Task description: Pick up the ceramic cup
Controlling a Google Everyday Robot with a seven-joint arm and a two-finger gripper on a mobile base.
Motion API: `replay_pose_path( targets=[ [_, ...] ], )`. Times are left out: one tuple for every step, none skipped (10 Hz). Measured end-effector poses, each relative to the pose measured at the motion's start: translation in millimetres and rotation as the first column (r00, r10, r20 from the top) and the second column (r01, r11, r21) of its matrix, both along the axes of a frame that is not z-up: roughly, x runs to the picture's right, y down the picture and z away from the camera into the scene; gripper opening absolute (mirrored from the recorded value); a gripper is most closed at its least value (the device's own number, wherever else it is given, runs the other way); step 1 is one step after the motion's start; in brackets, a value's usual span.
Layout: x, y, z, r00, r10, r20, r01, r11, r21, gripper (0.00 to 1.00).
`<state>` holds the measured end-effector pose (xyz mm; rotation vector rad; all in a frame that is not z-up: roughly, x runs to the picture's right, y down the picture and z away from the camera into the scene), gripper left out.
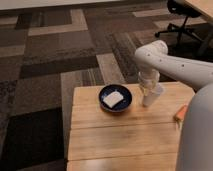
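Observation:
The ceramic cup (152, 96) is small, plain and white, and is held in my gripper above the wooden table (125, 135) just right of the dark blue bowl (115, 97). My gripper (149, 88) comes down from the white arm (165, 57) directly onto the cup's top, covering its rim. The cup's base is slightly clear of the table top and the cup looks slightly tilted.
The blue bowl holds a white piece (113, 99). An orange object (180, 113) lies at the table's right edge. My white body (197, 130) fills the right foreground. An office chair (182, 17) stands far back right on patterned carpet.

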<state>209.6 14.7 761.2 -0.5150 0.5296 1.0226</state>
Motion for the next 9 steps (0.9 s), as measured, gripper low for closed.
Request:
replay_pose_path(
  targets=[
    [-2.5, -7.9, -4.4, 1.000, -0.006, -0.007, 0.006, 1.0000, 0.006, 0.00],
    [-5.9, -18.4, -9.7, 1.000, -0.019, -0.014, 0.019, 0.9997, 0.016, 0.00],
    [-10.3, -28.3, -15.0, 0.999, -0.030, -0.018, 0.031, 0.9992, 0.027, 0.00],
    [-12.7, -31.5, -17.6, 1.000, -0.021, -0.014, 0.021, 0.9993, 0.032, 0.00],
    [-12.6, -31.2, -17.4, 1.000, -0.021, -0.014, 0.021, 0.9993, 0.032, 0.00],
    [-13.6, -31.7, -17.3, 1.000, -0.021, -0.013, 0.022, 0.9992, 0.032, 0.00],
    [-13.3, -31.7, -17.4, 1.000, -0.021, -0.013, 0.022, 0.9992, 0.033, 0.00],
    [-12.8, -31.5, -17.5, 1.000, -0.020, -0.014, 0.021, 0.9993, 0.032, 0.00],
    [-12.5, -31.4, -17.5, 1.000, -0.020, -0.014, 0.021, 0.9993, 0.032, 0.00]
  ],
)
